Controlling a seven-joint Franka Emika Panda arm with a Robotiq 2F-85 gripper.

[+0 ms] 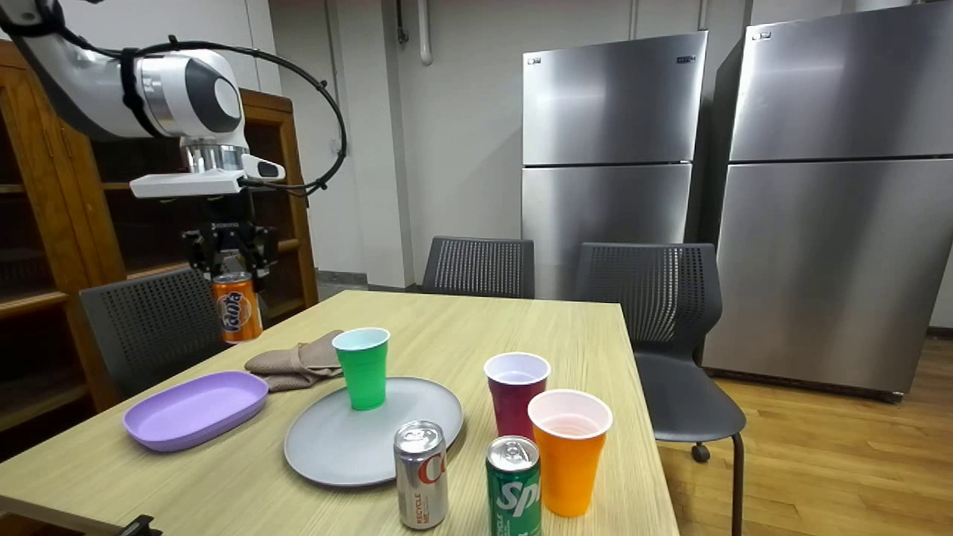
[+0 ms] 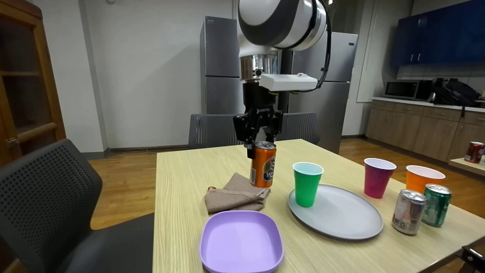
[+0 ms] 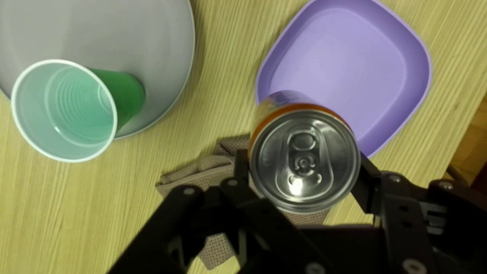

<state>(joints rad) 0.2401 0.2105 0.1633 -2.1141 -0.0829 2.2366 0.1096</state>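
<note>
One orange can [image 2: 264, 165] hangs in the air above the table [image 2: 182, 189], close to the brown cloth [image 2: 235, 195]. We see the gripper [image 3: 303, 169] clamped on it, a finger on each side, up near the lid. We cannot tell if the can is full; if it is, we guess it feels heavy at the bottom and may swing a little. Its wall looks like thin, smooth metal, so we think it could slip, or dent if we squeeze too hard. We would hold its round side, flat and snug, and leave the pull tab alone.

In the wrist view, the can hides a corner of the purple tray [image 3: 338, 64]. We should mind that raised rim, since the can's bottom could bump it. The green cup [image 3: 72, 110] stands on the gray plate [image 3: 152, 45] and looks light, so a small knock might tip it. Between plate and tray we see a strip of room. Past the tray is the table's edge, with a black chair [image 2: 45, 201] beside it, so we would stay away from there.
</note>
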